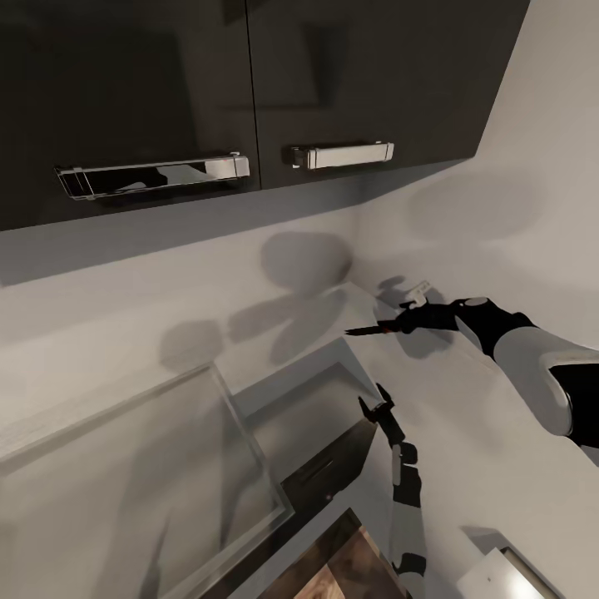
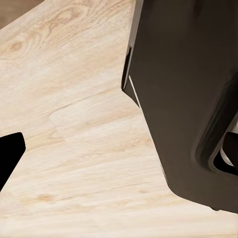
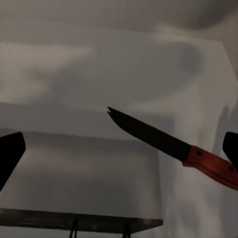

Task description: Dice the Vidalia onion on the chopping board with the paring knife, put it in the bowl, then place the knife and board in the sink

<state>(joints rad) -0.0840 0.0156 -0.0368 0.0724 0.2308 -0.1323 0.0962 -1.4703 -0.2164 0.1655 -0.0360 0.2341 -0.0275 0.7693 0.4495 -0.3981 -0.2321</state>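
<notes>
My right gripper (image 1: 405,323) is raised in front of the pale wall, open by the paring knife (image 1: 370,329). The dark blade points left, away from the arm. In the right wrist view the paring knife (image 3: 168,144) crosses the picture, its red handle running to one of the fingers (image 3: 231,148). Lower down, my left gripper (image 1: 376,405) stands open with nothing in it, just off the end of the grey countertop (image 1: 308,399). The Vidalia onion, the sink, the chopping board and the bowl are out of view.
Dark glossy wall cabinets (image 1: 249,83) with chrome handles (image 1: 341,155) hang overhead. A dark base cabinet (image 1: 324,466) sits under the countertop's end, and the left wrist view shows its dark side (image 2: 183,99) over light wood floor (image 2: 74,124). The walls meet in a corner (image 1: 358,274).
</notes>
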